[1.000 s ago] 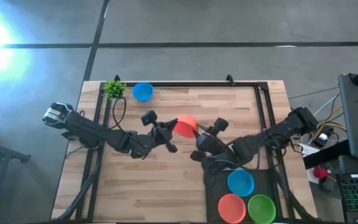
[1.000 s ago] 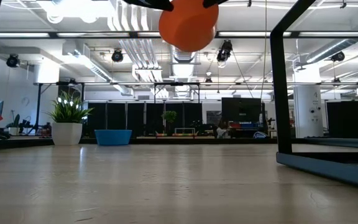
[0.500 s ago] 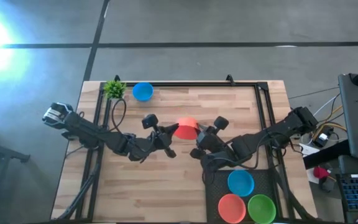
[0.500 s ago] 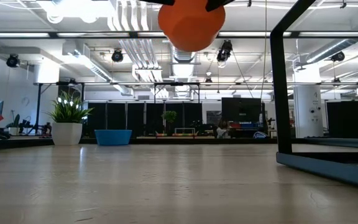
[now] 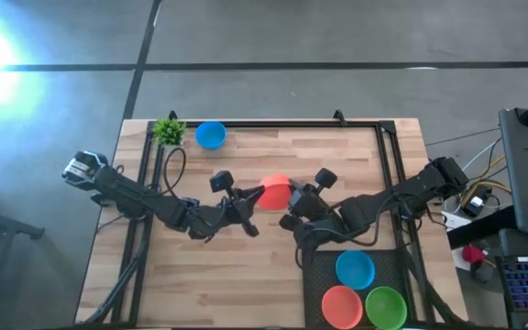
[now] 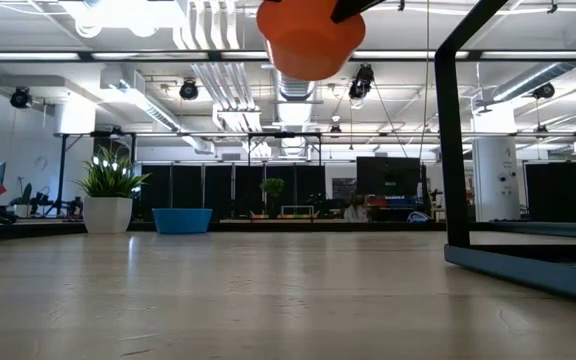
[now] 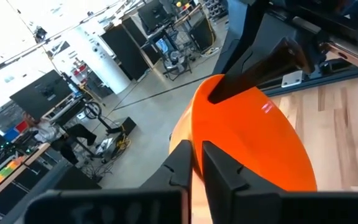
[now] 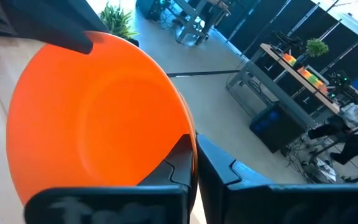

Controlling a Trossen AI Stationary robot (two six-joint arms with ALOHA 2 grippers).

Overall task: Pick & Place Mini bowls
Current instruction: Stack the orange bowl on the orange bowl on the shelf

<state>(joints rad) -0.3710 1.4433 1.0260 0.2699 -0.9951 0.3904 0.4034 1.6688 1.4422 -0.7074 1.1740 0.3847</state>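
An orange mini bowl point(image 5: 276, 192) hangs in the air over the middle of the table, between my two grippers. My left gripper point(image 5: 256, 195) comes at it from the table's left and is shut on its rim. My right gripper point(image 5: 294, 196) comes from the right and is shut on the opposite rim. In the low view the orange bowl point(image 6: 311, 40) hangs high above the tabletop. A blue mini bowl point(image 5: 210, 135) rests on its base at the far left. My left gripper pinches the orange bowl's rim point(image 7: 196, 146), one finger point(image 7: 225, 177) on the outer wall and the other on the inner side. The fingers come about level from the table's left. The bowl is lifted clear of the table. My right gripper pinches the opposite rim point(image 8: 188, 127), one finger point(image 8: 169, 171) inside the bowl and one outside. The fingers come from the table's right, slanting a little down. The bowl hangs clear of the table, tilted on its side.
A dark tray point(image 5: 312, 275) at the near right holds a blue point(image 5: 355, 268), an orange point(image 5: 341, 305) and a green bowl point(image 5: 385, 307). A small potted plant point(image 5: 168, 130) stands at the far left corner. A black frame point(image 6: 458, 130) edges the tabletop.
The orange bowl has shifted a little toward the table's right and has turned: in the low view its rounded underside now faces more downward, so it shows flatter from the side. It stays high above the table.
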